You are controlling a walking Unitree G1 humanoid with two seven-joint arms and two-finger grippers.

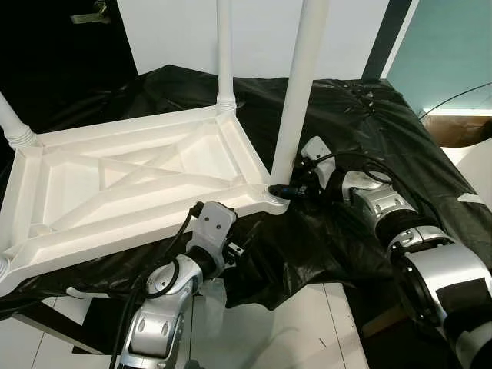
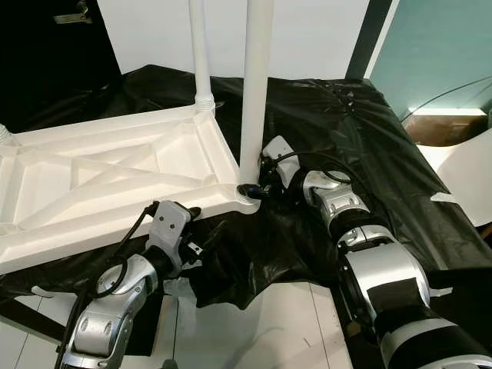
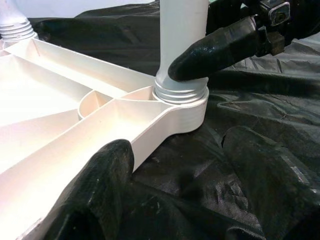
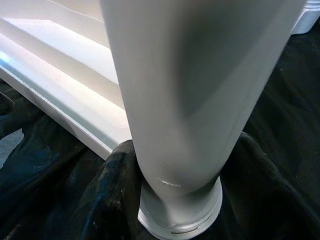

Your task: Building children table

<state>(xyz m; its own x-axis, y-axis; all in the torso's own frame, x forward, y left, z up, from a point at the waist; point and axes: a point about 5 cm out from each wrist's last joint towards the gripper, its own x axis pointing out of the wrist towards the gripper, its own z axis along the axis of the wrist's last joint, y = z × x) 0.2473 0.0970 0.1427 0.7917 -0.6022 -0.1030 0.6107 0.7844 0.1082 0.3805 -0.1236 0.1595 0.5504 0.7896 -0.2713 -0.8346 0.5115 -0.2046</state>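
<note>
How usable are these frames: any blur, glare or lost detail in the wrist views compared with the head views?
Left eye view: sharp, evenly lit; black plastic sheet shows glossy highlights. Left wrist view: table leg and corner socket sharp, near fingers soft. Right wrist view: leg too close, blurred, shaded on one side; tabletop edge overexposed.

Upturned tabletop point(image 1: 115, 192) lies on plastic sheet point(image 1: 369, 123), left of centre. Legs stand upright in corner sockets: near-right leg point(image 1: 300, 84), far-right leg point(image 1: 224, 54) behind it, far-left leg point(image 1: 14, 127). Right gripper point(image 1: 290, 189) at near-right leg's base, right of tabletop. Left gripper point(image 3: 170, 195) at tabletop's front edge, before that corner.
</note>
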